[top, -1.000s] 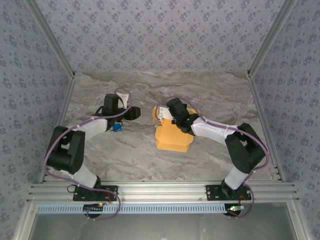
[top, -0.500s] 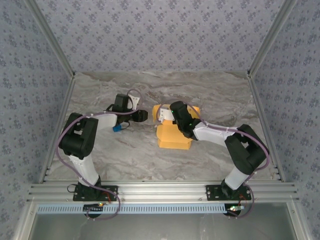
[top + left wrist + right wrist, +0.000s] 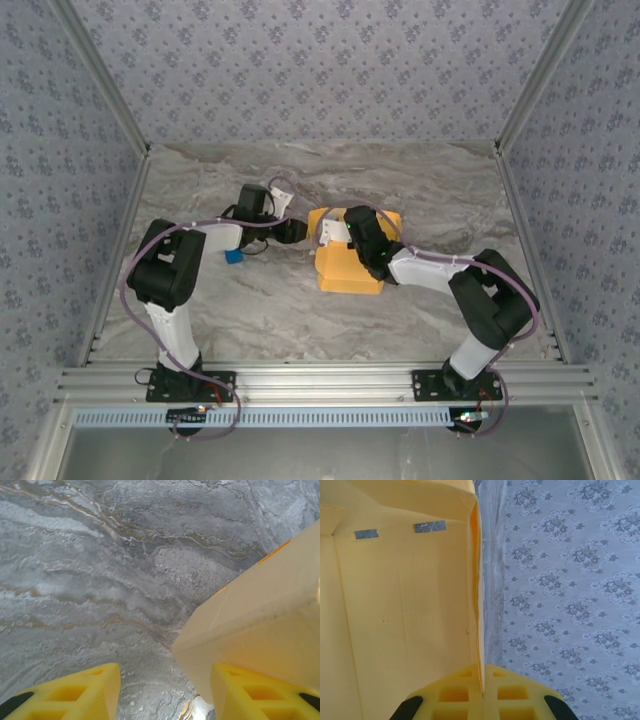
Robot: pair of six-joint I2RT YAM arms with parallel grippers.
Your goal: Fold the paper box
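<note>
The orange-yellow paper box (image 3: 350,272) lies partly folded in the middle of the table. My right gripper (image 3: 330,238) is over its far left part, and in the right wrist view this gripper (image 3: 482,682) is shut on the thin upright edge of a box wall (image 3: 405,605). My left gripper (image 3: 295,231) sits just left of the box. In the left wrist view the gripper (image 3: 165,685) is open, low over the table, and a corner of the box (image 3: 260,615) reaches in against the right finger (image 3: 250,690).
A tiny blue cube (image 3: 233,257) lies on the marble table (image 3: 260,310), under the left forearm. Patterned walls close in the back and both sides. Two slots in the inner box panel show the grey table through them.
My left arm has moved a little to the right, up to the box's left side. My right gripper has kept its grip, and the box has shifted slightly back and right.
</note>
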